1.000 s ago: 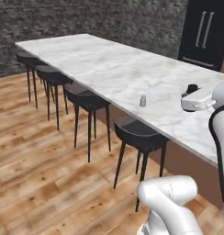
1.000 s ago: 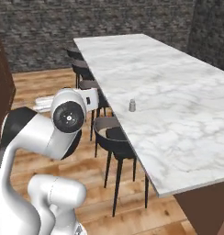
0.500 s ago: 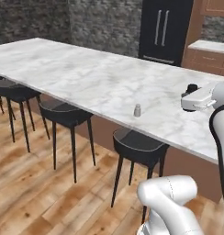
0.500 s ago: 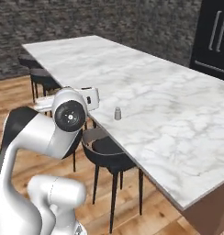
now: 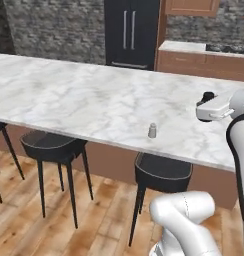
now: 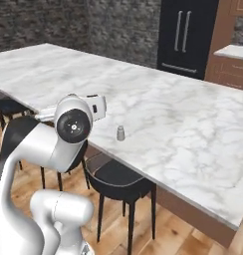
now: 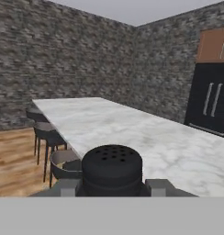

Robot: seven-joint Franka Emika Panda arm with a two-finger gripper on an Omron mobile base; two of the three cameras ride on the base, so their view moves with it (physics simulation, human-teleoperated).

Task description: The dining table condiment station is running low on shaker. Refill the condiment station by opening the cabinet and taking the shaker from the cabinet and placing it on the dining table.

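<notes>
The base has swung since a second ago, so the table (image 5: 69, 95) now lies broadside. The fingers (image 7: 112, 187) clamp the shaker (image 7: 112, 169), a black perforated cylinder, above veined marble. A grey shaker (image 5: 152, 130) stands near its edge.

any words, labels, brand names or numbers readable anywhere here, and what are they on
None: no text, number or sign shows in any view.
Black shaker between the end effector fingers: perforated top, no label.
Pale grey shaker on the dining table: plain, too small to show any marking.
Black fridge: bare doors, no brand badge.
</notes>
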